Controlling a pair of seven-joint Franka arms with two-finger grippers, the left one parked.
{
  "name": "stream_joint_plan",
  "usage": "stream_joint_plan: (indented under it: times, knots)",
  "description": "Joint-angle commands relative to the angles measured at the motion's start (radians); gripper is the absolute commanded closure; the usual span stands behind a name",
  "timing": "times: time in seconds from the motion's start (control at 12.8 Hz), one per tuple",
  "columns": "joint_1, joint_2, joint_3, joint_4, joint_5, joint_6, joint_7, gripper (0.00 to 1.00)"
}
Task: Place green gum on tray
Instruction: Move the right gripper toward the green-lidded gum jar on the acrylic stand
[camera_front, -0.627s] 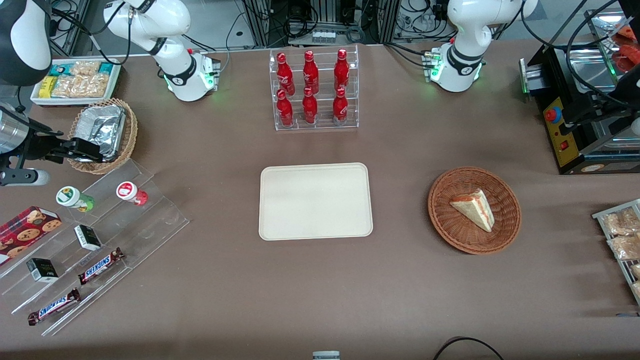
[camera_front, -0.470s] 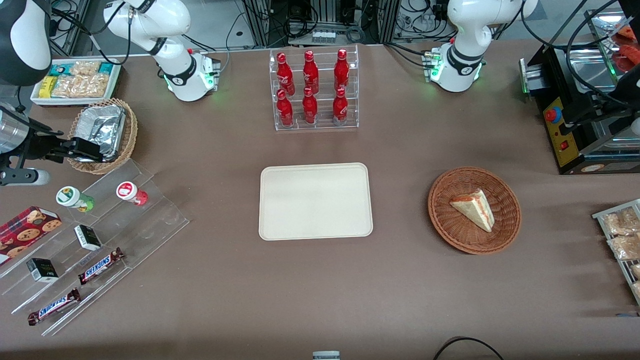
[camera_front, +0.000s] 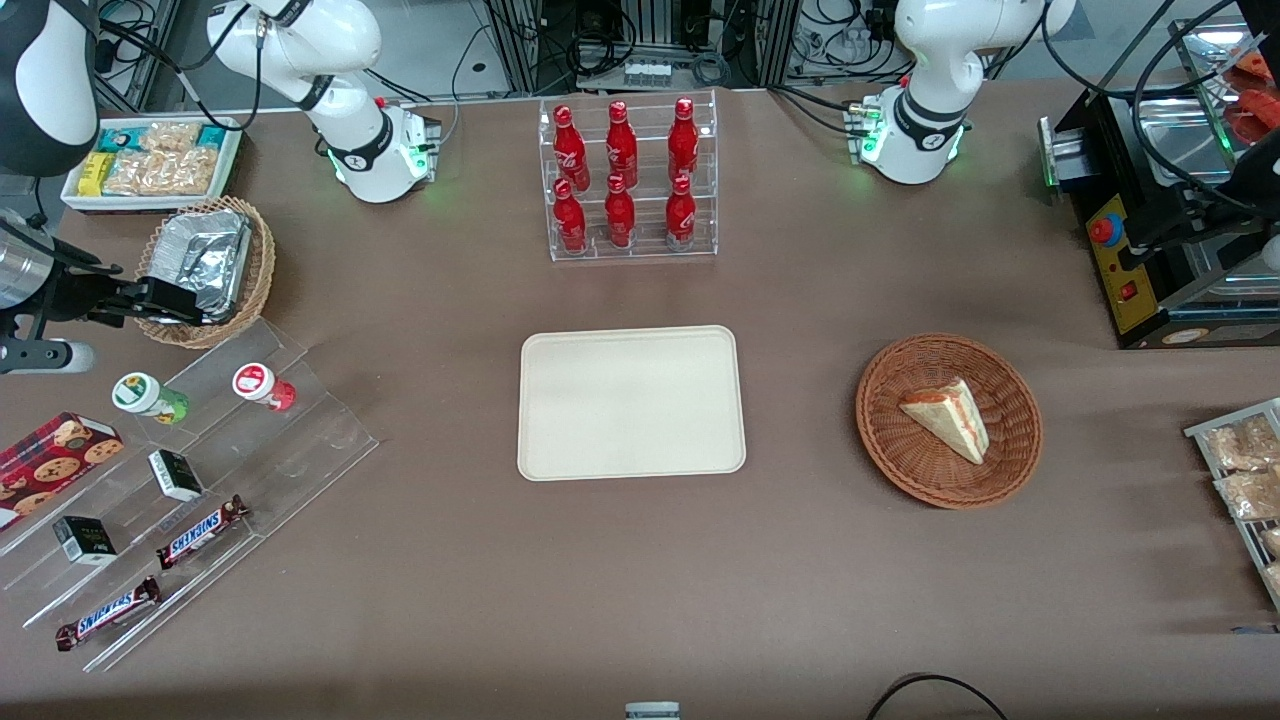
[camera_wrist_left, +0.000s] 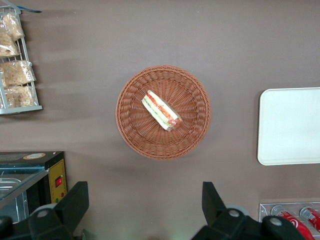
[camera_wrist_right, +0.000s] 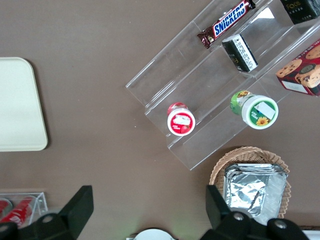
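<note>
Barely anything moved: the gripper (camera_front: 150, 298) crept slightly toward the working arm's table edge, jaws apart and empty above the foil-lined basket (camera_front: 205, 268). Green gum (camera_front: 149, 395) sits on the acrylic rack (camera_front: 300, 440), tray (camera_front: 631, 402) bare. Reaching step; next, drop over the gum.

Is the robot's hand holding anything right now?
No, nothing. The gripper is open, up above the foil basket. The green gum sits untouched on the clear rack.
</note>
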Motion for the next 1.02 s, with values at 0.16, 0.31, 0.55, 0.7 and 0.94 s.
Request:
stream_joint_plan:
  times: [0.16, 0.31, 0.55, 0.7, 0.94]
  knots:
    - [-0.113, -0.004, -0.003, -0.104, -0.008, 0.135, -0.306, 0.0]
    - [-0.164, 0.002, -0.005, -0.134, -0.008, 0.201, -0.467, 0.0]
    - [-0.239, 0.024, -0.003, -0.168, -0.008, 0.311, -0.714, 0.0]
    - [-0.273, 0.048, -0.005, -0.166, -0.008, 0.353, -0.841, 0.0]
    - [-0.313, 0.096, -0.003, -0.166, -0.007, 0.4, -1.012, 0.0]
